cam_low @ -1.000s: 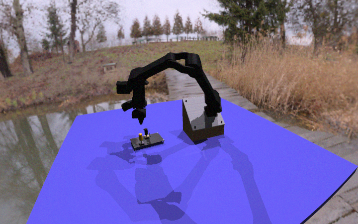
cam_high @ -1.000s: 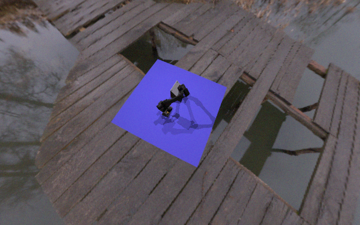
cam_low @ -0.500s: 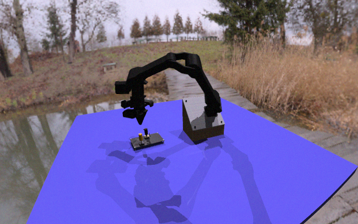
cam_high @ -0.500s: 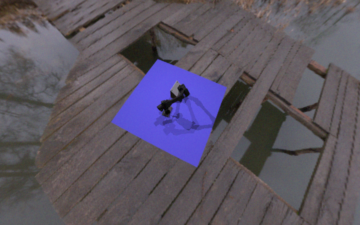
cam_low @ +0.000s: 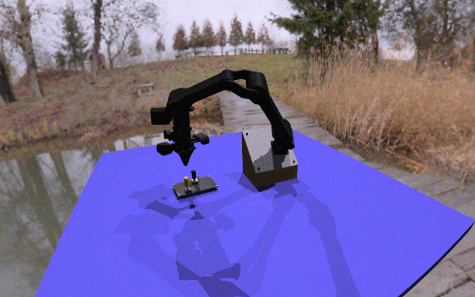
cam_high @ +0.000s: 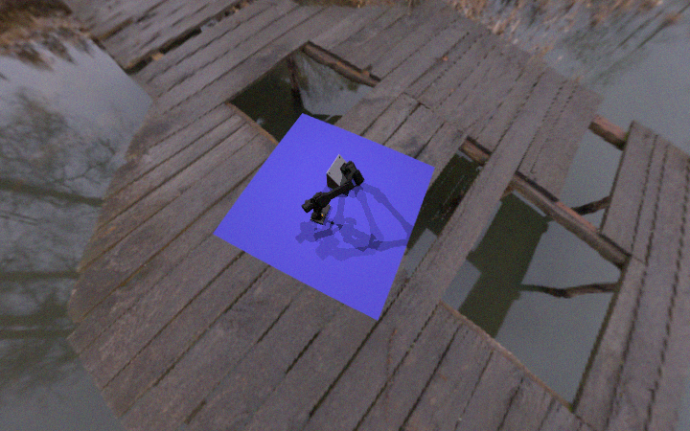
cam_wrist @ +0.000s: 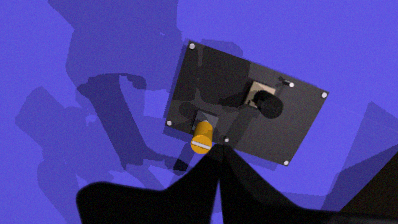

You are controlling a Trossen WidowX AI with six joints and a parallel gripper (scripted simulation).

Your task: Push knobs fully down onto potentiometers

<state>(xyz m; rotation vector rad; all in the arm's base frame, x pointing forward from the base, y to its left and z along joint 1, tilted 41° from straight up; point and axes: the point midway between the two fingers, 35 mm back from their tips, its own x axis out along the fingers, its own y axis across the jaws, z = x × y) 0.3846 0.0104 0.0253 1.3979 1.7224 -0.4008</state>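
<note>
A dark circuit board (cam_low: 210, 185) (cam_wrist: 280, 135) sits at a slant on the blue table (cam_high: 278, 214) (cam_low: 342, 184) (cam_wrist: 300, 30), a pale screw at each corner. Toward its near left edge, an orange knob (cam_low: 186, 181) (cam_wrist: 201, 144) with a white line across its top stands over a dark grey potentiometer (cam_wrist: 209, 119). Farther right, a black knob (cam_low: 193, 174) (cam_wrist: 270, 105) stands over a tan potentiometer (cam_wrist: 267, 88). The black gripper (cam_low: 185, 164) (cam_wrist: 220, 150) reaches in from the near side, fingertips together, just right of the orange knob in view. Shadows spread across the left of the table and over part of the board
</note>
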